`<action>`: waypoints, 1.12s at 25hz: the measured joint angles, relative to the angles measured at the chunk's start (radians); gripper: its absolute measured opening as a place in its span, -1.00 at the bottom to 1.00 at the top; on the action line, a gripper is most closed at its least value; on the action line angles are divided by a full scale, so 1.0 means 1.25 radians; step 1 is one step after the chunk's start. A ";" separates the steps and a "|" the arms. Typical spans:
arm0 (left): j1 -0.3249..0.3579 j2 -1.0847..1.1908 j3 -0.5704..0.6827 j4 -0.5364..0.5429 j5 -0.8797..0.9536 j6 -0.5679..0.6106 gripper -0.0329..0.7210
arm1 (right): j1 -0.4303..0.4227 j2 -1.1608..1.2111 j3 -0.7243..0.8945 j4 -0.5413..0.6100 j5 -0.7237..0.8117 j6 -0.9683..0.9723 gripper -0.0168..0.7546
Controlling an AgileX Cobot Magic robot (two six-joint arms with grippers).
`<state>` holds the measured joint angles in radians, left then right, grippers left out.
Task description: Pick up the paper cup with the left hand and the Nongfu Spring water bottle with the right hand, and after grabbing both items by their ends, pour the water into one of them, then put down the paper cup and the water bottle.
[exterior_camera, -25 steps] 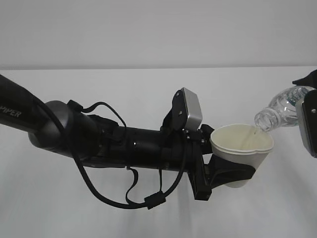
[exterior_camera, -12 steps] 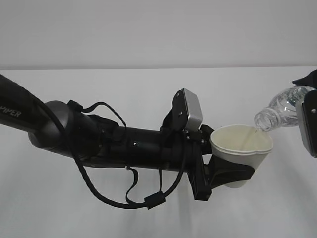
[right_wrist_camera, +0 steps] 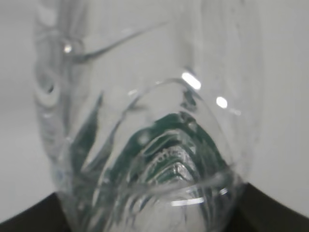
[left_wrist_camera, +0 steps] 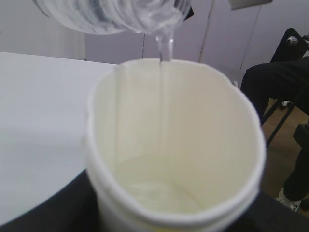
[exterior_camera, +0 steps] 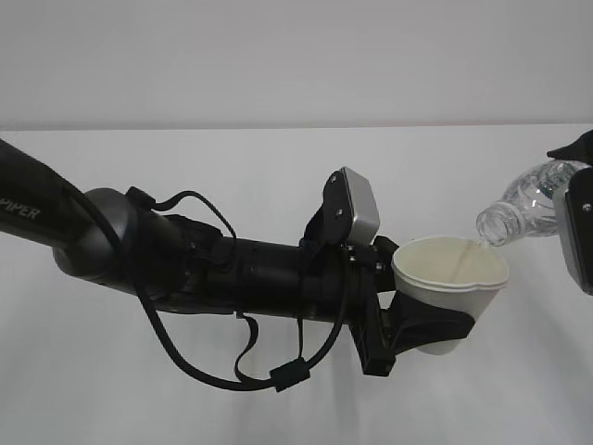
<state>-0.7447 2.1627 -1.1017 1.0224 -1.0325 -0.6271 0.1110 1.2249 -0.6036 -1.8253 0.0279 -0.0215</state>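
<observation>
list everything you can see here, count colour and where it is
small white paper cup: one, white outside, cream inside, rim squeezed out of round, held above the table right of centre
clear ribbed plastic water bottle: one, clear with green label, uncapped, tilted mouth-down over the cup at far right
stream of water: one, clear, thin, running from the bottle mouth into the cup
table: one, white, under both arms
chair and seated person's dark clothing: dark, background of the left wrist view
left tool: black, closed around the cup
right tool: black and grey, right edge, holding the bottle

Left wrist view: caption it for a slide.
Thin water stream falls from the clear ribbed plastic bottle into the white, cream-lined paper cup.
</observation>
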 joint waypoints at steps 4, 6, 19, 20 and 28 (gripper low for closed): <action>0.000 0.000 0.000 0.000 -0.008 -0.005 0.19 | 0.000 0.000 0.000 0.000 0.000 0.000 0.11; 0.000 0.002 0.000 0.000 -0.010 -0.010 0.19 | 0.000 0.000 0.000 0.000 0.000 0.000 0.11; 0.000 0.006 0.000 0.011 -0.017 -0.023 0.19 | 0.000 0.000 0.000 0.000 0.000 0.000 0.11; 0.000 0.006 0.000 0.011 -0.017 -0.024 0.19 | 0.000 0.000 0.000 0.000 0.000 0.000 0.11; 0.000 0.006 0.000 0.018 -0.017 -0.027 0.19 | 0.000 0.000 0.000 0.000 0.000 0.000 0.11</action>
<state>-0.7447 2.1705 -1.1017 1.0452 -1.0542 -0.6607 0.1110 1.2249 -0.6036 -1.8253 0.0279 -0.0215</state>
